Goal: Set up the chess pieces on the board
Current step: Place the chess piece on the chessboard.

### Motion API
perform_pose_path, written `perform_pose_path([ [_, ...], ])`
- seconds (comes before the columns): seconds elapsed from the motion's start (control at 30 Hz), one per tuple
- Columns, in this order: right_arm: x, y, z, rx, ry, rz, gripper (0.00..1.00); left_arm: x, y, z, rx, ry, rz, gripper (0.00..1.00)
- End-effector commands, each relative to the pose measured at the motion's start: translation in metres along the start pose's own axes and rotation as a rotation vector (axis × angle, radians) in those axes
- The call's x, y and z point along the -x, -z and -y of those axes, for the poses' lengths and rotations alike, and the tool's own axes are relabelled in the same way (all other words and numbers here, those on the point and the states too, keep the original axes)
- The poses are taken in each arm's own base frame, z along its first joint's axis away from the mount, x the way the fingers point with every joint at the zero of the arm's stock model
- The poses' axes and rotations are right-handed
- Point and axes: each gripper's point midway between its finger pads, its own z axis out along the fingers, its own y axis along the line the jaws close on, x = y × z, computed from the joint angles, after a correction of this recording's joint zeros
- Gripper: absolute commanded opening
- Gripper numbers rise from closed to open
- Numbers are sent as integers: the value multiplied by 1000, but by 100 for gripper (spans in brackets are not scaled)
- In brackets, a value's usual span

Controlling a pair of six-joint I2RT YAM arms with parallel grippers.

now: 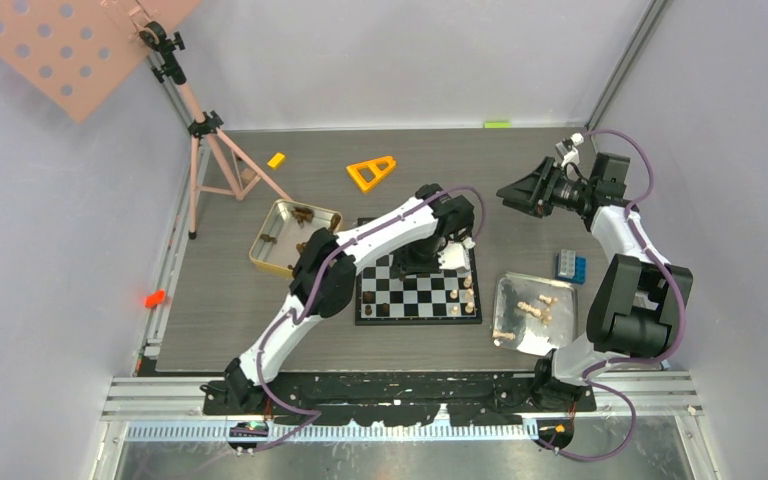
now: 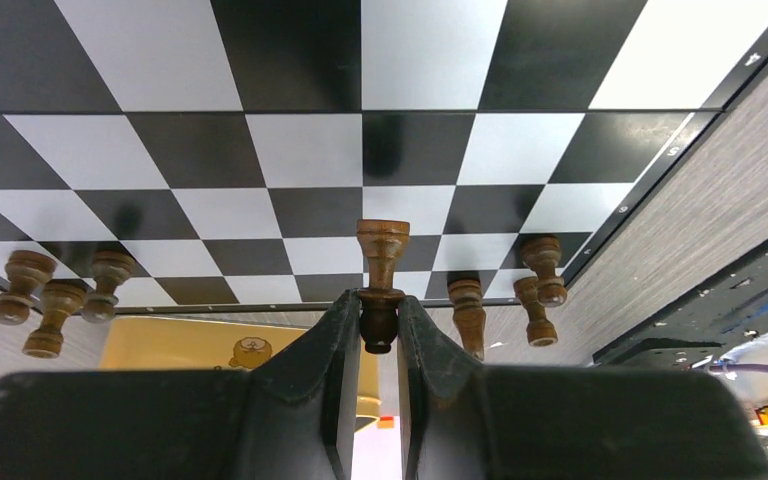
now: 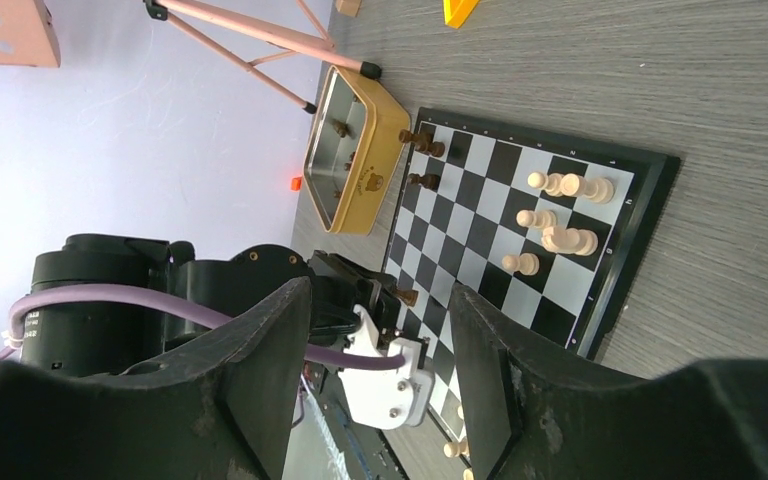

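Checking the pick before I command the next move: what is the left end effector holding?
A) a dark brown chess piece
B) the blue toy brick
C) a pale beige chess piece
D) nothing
A: the left wrist view shows the left end effector closed on a dark brown chess piece, its fingers pinching the piece's upper part, with the board behind it.

board [image 1: 415, 295] lies between tin [image 1: 282, 206] on its left and tray [image 1: 563, 318] on its right, pieces [image 1: 535, 308] in both.
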Motion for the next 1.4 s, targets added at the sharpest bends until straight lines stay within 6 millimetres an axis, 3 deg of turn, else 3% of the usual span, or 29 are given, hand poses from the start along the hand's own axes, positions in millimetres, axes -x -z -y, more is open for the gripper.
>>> perform_pose_path([
  [0.0,1,4,-10,28,49,3,59,-17,9,6,-2,-50,-107,11],
  [0.2,-1,4,-10,32,45,-1,59,-15,6,6,1,-56,-127,15],
  [0.47,-2,3,-8,34,37,-7,59,-7,12,8,22,-55,-95,35],
  [0.73,-1,3,-5,18,50,0,59,-7,35,8,55,-28,-10,53],
  [0.93,-1,3,-4,-74,143,-10,59,-23,65,1,52,104,214,60],
  [1.07,-18,-9,-14,-137,253,-87,61,-37,88,-11,44,232,429,67],
  [1.17,-34,-22,-17,-208,420,-163,61,-55,100,-31,74,352,564,71],
  [1.27,-69,-48,-35,-214,582,-284,61,-77,108,-50,100,478,655,73],
  [1.37,-91,-66,-37,-259,742,-375,61,-103,113,-70,131,617,724,74],
])
